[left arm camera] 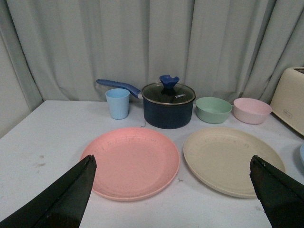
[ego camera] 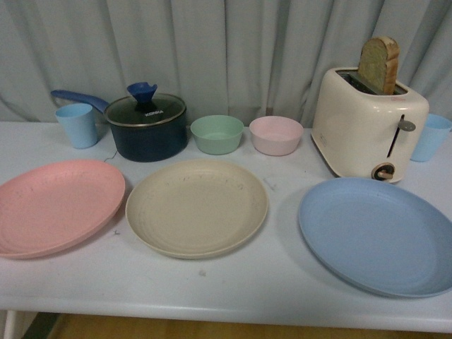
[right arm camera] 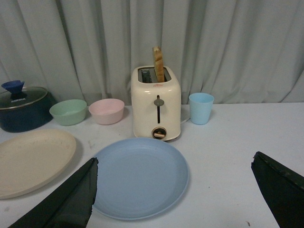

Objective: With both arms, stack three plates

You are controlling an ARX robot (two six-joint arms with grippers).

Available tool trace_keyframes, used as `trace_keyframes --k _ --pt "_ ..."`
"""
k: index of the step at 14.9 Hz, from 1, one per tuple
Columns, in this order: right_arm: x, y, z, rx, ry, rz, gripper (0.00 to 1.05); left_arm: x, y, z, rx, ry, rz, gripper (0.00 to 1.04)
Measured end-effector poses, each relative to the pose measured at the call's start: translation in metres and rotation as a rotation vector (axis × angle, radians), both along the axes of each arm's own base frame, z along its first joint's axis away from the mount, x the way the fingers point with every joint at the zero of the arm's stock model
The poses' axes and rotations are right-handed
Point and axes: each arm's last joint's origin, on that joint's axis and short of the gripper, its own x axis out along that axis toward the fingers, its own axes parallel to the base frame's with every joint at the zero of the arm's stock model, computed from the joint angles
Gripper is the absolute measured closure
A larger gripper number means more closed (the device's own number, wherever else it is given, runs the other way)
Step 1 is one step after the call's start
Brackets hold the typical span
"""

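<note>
Pink plate (left arm camera: pixel 130 161) lies just beyond left claw (left arm camera: pixel 172 158).

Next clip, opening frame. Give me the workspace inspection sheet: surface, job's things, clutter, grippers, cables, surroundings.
Surface: white table, a few small specks.
Job's things: pink plate, beige plate and blue plate lie flat in a row, apart, none stacked.
Clutter: lidded dark pot, green bowl, pink bowl, toaster with a bread slice sticking up, cup by the pot, cup by the toaster; all behind the plates.
Grippers: left gripper open, holding nothing; right gripper open, holding nothing.
Cables: white cord by the toaster.
Surroundings: grey curtain behind the table.
</note>
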Motion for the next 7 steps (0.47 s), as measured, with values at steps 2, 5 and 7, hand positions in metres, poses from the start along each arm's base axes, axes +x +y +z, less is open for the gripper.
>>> trace_keyframes --k 2,5,7 --pt "0.0 0.0 0.0 0.0 0.0 0.0 0.06 0.0 0.0 0.0 0.0 0.0 0.0 0.07" --pt "0.0 0.0 0.0 0.0 0.0 0.0 0.06 0.0 0.0 0.0 0.0 0.0 0.0 0.07" --pt "0.0 0.0 0.0 0.0 0.0 0.0 0.06 0.0 0.0 0.0 0.0 0.0 0.0 0.07"
